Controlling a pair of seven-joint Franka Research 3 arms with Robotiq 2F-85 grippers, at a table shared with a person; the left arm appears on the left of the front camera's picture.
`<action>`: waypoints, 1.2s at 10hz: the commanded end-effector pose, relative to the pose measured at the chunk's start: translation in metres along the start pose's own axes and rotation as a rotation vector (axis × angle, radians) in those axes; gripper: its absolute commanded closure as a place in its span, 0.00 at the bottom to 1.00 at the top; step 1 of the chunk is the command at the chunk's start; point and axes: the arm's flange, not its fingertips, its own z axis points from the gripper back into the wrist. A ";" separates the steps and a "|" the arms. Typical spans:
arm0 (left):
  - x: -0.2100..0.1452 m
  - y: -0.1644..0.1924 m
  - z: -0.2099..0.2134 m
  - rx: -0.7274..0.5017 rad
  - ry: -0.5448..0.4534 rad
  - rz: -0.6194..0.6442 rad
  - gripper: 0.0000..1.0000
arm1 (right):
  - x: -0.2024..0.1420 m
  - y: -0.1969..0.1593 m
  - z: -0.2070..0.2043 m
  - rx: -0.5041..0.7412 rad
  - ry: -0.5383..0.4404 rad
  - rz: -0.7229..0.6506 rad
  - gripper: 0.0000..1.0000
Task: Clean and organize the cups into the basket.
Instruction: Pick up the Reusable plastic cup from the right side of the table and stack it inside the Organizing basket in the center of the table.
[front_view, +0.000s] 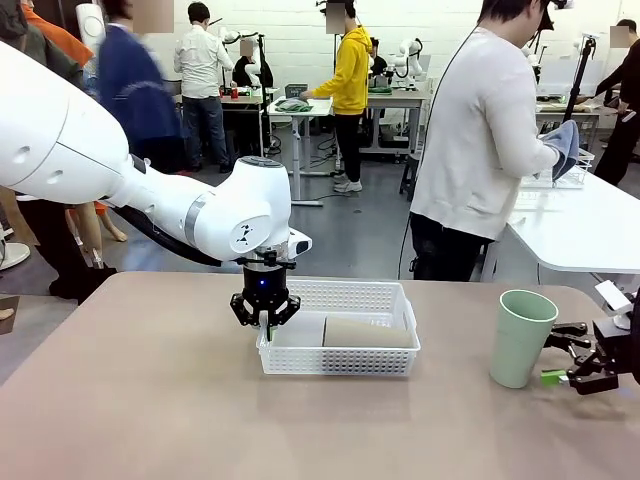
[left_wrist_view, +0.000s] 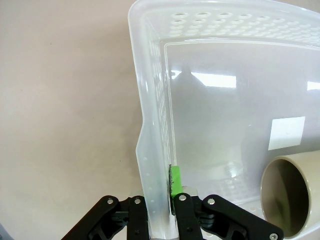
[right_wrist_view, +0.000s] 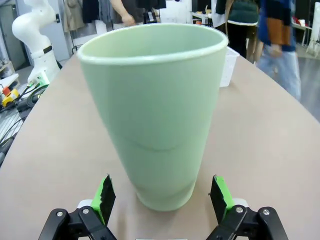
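Looking at the mint cup, standing right of the basket, you can guess it is light, stiff and smooth; hold it round the middle. Your right gripper is wide apart beside it. Your left gripper pinches the basket's wall. No words can be read.

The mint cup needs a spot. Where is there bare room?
In the basket, the floor between the wall the left gripper pinches and the lying tan cup; the table between basket and mint cup. Crowded: beside the mint cup, where the open right gripper sits.
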 end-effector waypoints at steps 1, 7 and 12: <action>-0.001 0.000 -0.002 0.005 0.002 -0.007 1.00 | 0.002 -0.009 -0.015 -0.016 -0.014 -0.023 0.00; -0.001 0.000 -0.002 0.005 0.002 -0.007 1.00 | 0.001 -0.017 -0.050 0.003 -0.081 -0.069 0.00; -0.001 0.000 -0.002 0.005 0.002 -0.007 1.00 | -0.005 -0.015 -0.054 0.041 -0.108 -0.078 1.00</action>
